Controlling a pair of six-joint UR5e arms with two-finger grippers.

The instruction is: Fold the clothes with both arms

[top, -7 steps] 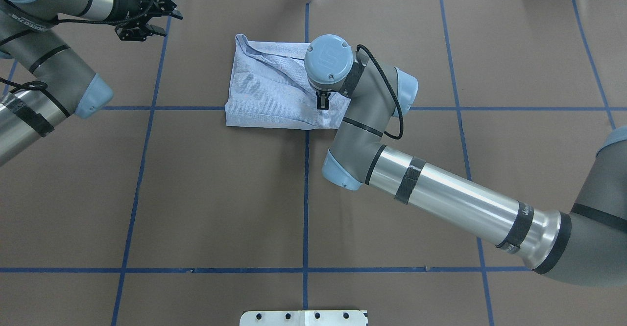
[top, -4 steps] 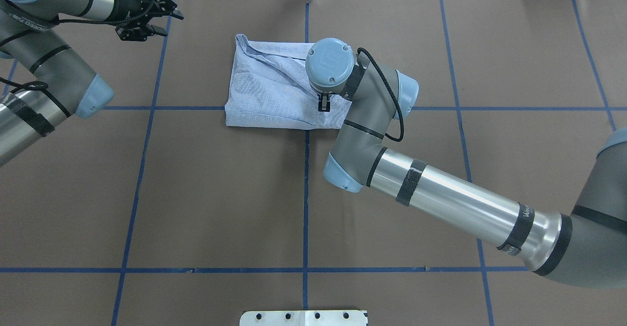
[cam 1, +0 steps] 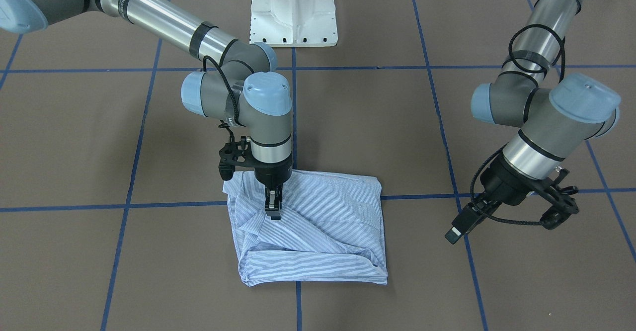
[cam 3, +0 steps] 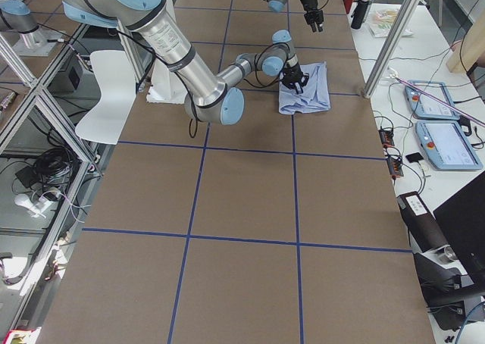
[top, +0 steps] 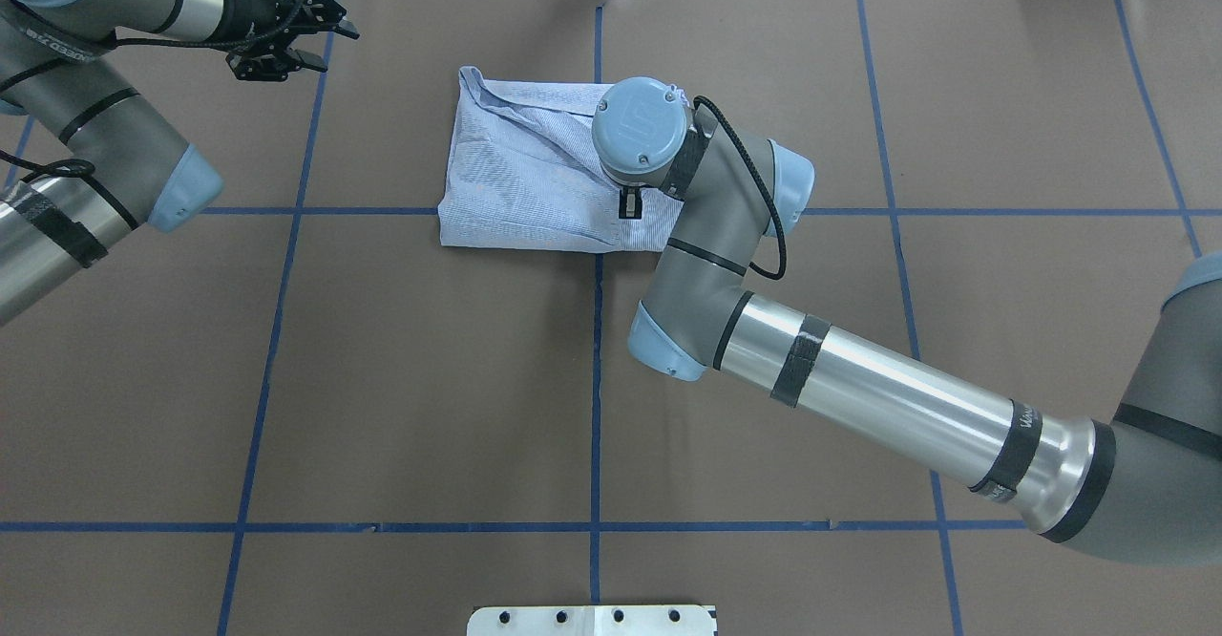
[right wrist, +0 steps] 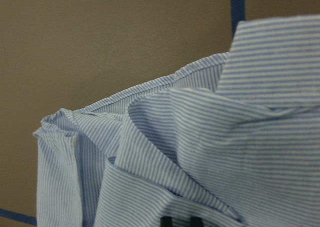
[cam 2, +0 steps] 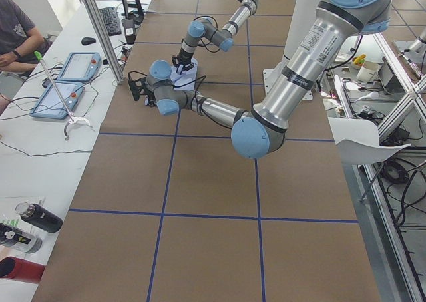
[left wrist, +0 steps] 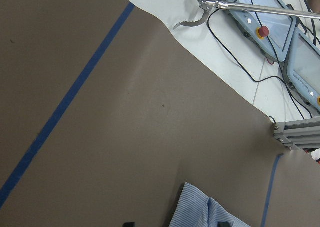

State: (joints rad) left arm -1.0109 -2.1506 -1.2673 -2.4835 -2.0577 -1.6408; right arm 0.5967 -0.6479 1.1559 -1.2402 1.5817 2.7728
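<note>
Well, out on my left, my black left fingers [top: 332, 25] hang spread and empty above the far corner of the bench, well apart from the work. In the middle lies the thin light blue-and-white pinstriped shirt [top: 516, 178]. It is gathered into a rough, rumpled rectangle over the crossing of two blue tape lines [top: 382, 527], with a diagonal ridge of loose cloth across its top. My black right fingers [cam 1: 274, 207] point straight down on the shirt's right-hand part, drawn nearly together with their tips at the fabric. Whether a layer is caught between them I cannot tell.

I judge the folding far along, at the tidying or last-fold stage. The next move, I think, calls for a sure pinch on one layer only. My left fingers would need to pin the opposite edge so the bundle does not slide.

The bench [top: 430, 397] is covered in matt brown paper marked off by the tape. Beyond its far edge a white side table [cam 2: 40, 136] carries two blue-screened control pendants [cam 2: 70, 68] and dark bottles [cam 2: 40, 217], with a seated person [cam 2: 16, 22] behind.
</note>
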